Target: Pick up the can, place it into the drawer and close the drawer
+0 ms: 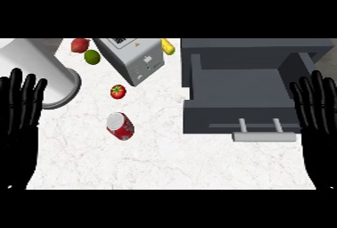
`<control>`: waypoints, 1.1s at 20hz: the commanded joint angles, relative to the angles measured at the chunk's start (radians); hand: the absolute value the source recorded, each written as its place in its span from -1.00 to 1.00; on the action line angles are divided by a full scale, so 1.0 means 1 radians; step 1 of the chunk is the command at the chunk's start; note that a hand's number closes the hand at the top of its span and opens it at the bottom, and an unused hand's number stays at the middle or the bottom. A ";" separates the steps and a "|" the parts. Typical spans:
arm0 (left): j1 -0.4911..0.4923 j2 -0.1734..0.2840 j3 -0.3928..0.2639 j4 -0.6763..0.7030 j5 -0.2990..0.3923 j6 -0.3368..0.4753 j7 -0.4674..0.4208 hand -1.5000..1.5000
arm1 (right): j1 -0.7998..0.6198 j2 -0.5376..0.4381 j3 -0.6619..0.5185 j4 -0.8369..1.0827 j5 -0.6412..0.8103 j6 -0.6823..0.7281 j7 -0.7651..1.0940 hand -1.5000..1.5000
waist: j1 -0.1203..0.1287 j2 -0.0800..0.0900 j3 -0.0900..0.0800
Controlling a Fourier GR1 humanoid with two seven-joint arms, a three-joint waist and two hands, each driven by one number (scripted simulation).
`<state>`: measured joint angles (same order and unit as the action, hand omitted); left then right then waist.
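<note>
The can (pixel 120 126), red with a silver top, stands upright on the white marbled tabletop (pixel 197 164), left of centre and well clear of every edge. A tomato (pixel 118 91) sits just behind it, apart from it. Toward the far edge stand a grey toaster-like appliance (pixel 132 60) set at an angle, a lime (pixel 91 56) and a reddish fruit (pixel 80 44) at its left, and a yellow item (pixel 168 46) at its right, partly hidden. A large white cylinder (pixel 43 73) stands upright at the far left corner.

At the right side of the tabletop the dark grey drawer (pixel 240 100) stands pulled open from its cabinet (pixel 256 46), its light grey handle (pixel 265 136) pointing toward the near edge; nothing shows inside it.

The left hand (pixel 20 120) is at the left edge, fingers straight and pointing up, holding nothing. The right hand (pixel 317 120) is at the right edge beside the drawer, fingers likewise straight and spread, touching nothing. Both are well apart from the can.
</note>
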<state>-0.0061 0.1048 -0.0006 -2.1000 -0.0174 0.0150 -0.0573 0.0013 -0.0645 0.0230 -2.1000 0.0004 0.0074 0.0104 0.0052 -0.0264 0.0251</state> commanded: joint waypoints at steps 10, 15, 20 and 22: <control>-0.015 0.232 -0.003 0.205 0.337 -0.381 0.198 -1.00 | 0.115 0.007 -0.087 0.026 0.014 -0.085 0.164 -1.00 | -0.027 0.029 -0.025; -0.050 0.329 0.123 0.229 0.510 -0.473 0.279 -1.00 | 0.235 -0.023 -0.148 -0.096 -0.073 -0.032 0.196 -1.00 | -0.018 0.024 -0.025; 0.044 0.347 0.199 0.156 0.590 -0.550 0.294 -1.00 | 0.272 -0.044 -0.236 -0.088 -0.142 0.032 0.145 -1.00 | -0.008 0.024 -0.025; -0.023 0.339 0.202 0.192 0.579 -0.540 0.320 -1.00 | 0.300 -0.020 -0.224 -0.016 -0.124 0.067 0.058 -1.00 | -0.010 0.025 -0.025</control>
<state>-0.0057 0.4299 0.1618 -1.9162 0.5253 -0.5035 0.2251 0.2251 -0.0975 -0.1781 -2.1310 -0.0994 0.0190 0.1472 -0.0040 -0.0011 0.0001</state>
